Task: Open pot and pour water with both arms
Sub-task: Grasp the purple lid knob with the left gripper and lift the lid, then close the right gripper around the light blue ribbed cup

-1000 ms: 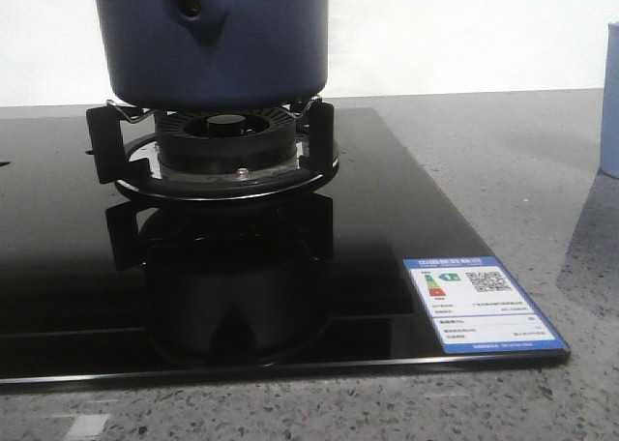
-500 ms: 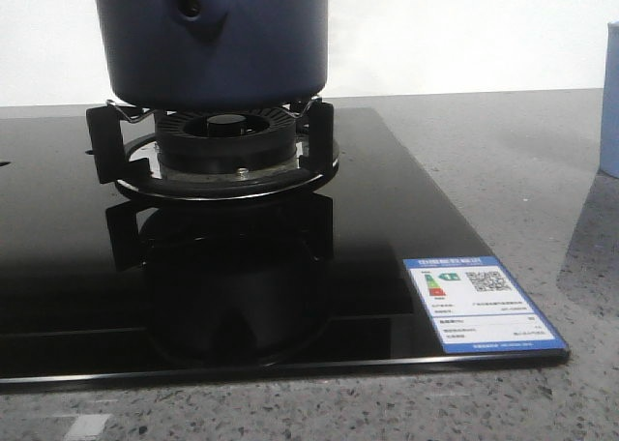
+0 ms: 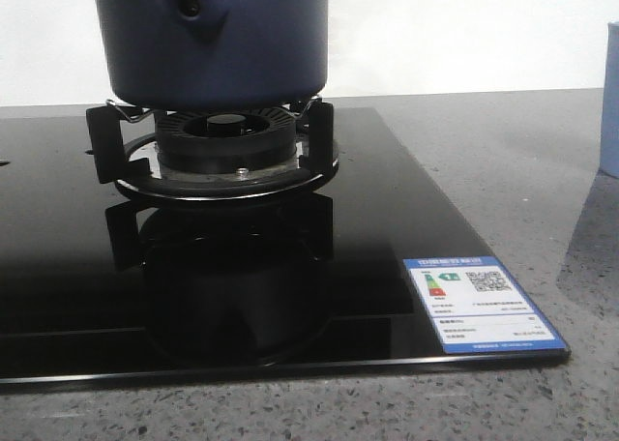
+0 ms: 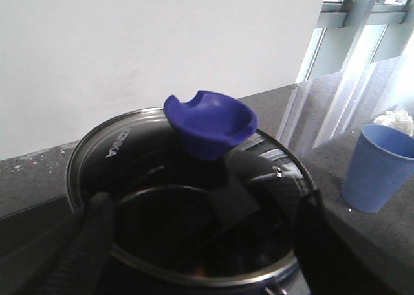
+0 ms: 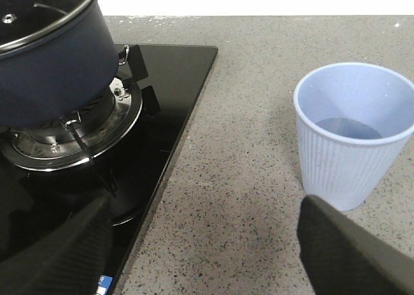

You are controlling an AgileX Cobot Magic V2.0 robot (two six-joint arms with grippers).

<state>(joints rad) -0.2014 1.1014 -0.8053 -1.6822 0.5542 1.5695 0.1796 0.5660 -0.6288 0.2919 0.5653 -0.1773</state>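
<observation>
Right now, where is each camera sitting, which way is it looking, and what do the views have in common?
Front: low at table level, facing forward at the pot on the burner; no robot parts visible.
Left wrist: above the pot, looking at the glass lid and its blue knob; left gripper open.
Right wrist: above the counter, looking at the cup; right gripper open.
Shared: all three show the pot.

Front view low, close, level with the burner (image 3: 227, 146); both wrist views look down from above, sharing the pot (image 4: 187, 198) and cup (image 5: 352, 133).
</observation>
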